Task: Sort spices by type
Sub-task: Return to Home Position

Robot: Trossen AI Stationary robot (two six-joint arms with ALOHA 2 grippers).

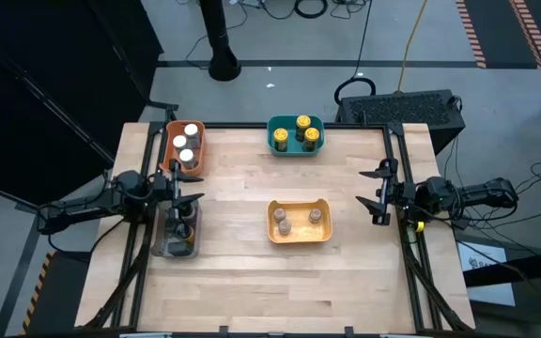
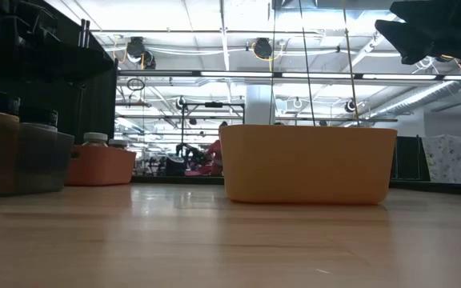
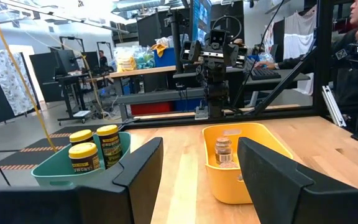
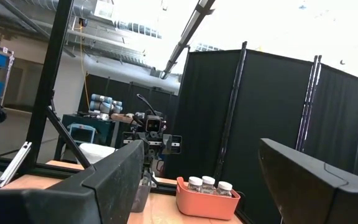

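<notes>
My left gripper (image 1: 186,188), right gripper (image 1: 376,195): wide, empty. Spices (image 1: 192,130) all in 4 bins (image 1: 203,150), upper left to centre frame. 0 loose; sorting judged done.

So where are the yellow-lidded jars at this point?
In the high view the three yellow-lidded jars stand inside the teal bin by the table's top edge, with the orange bin to its picture-left and the yellow bin lower down mid-table.

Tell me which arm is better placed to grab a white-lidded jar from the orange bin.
Left: the left gripper hovers beside the orange bin; the right gripper sits across the table.
</notes>
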